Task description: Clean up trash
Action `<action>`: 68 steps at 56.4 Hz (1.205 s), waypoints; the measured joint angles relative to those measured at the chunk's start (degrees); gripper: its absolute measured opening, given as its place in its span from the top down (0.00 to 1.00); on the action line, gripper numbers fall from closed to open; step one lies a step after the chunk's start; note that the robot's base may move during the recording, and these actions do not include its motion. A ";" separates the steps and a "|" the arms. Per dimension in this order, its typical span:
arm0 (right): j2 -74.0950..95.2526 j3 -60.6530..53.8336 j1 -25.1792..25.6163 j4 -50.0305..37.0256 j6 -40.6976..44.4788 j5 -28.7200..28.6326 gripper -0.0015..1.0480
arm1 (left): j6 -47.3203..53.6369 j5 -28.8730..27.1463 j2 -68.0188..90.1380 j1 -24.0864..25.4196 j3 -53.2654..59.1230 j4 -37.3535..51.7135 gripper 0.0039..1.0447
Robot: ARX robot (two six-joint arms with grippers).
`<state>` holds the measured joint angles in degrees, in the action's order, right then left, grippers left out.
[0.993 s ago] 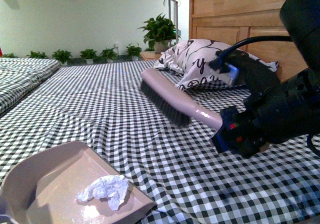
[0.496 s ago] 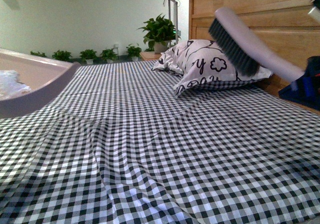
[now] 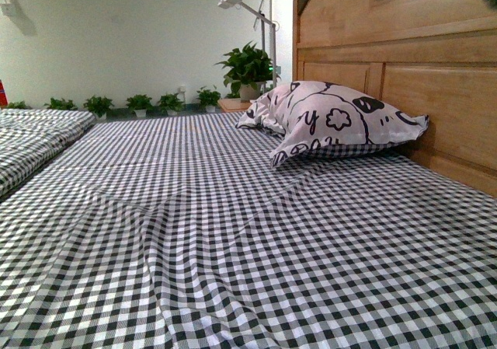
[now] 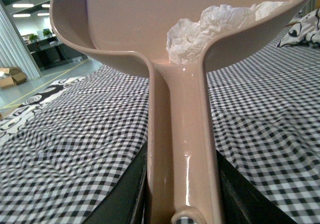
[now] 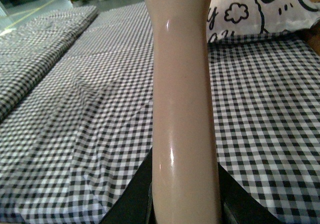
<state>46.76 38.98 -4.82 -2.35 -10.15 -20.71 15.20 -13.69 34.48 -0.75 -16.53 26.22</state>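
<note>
The left gripper point(image 4: 182, 204) clamps the dustpan point(image 4: 125, 29) handle; the trash point(image 4: 210, 27) sits in its pan, just beyond. The right gripper point(image 5: 185, 199) apparently grips a brush handle point(image 5: 182, 84), head cut off.

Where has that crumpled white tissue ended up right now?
The tissue lies inside the beige dustpan, shown only in the left wrist view, held up above the checkered bedsheet; the front view does not show it.

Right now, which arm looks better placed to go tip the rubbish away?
The left, I'd guess. Its wrist view shows the dustpan in its grip with the crumpled paper already inside. The right arm only holds the brush handle.
</note>
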 joint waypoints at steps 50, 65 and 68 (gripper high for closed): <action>-16.90 -3.32 -6.86 9.99 -2.47 18.16 0.82 | -5.22 -23.71 -20.24 -25.49 5.51 -12.35 0.74; -16.98 -3.32 -6.86 9.99 -2.45 18.18 0.82 | -5.40 -23.69 -20.24 -25.49 5.51 -12.35 0.74; -16.98 -3.32 -6.86 9.99 -2.45 18.18 0.82 | -5.42 -23.65 -20.24 -25.49 5.51 -12.35 0.74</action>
<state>29.78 35.66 -11.68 7.64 -12.60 -2.52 9.78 -37.34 14.24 -26.24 -11.03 13.87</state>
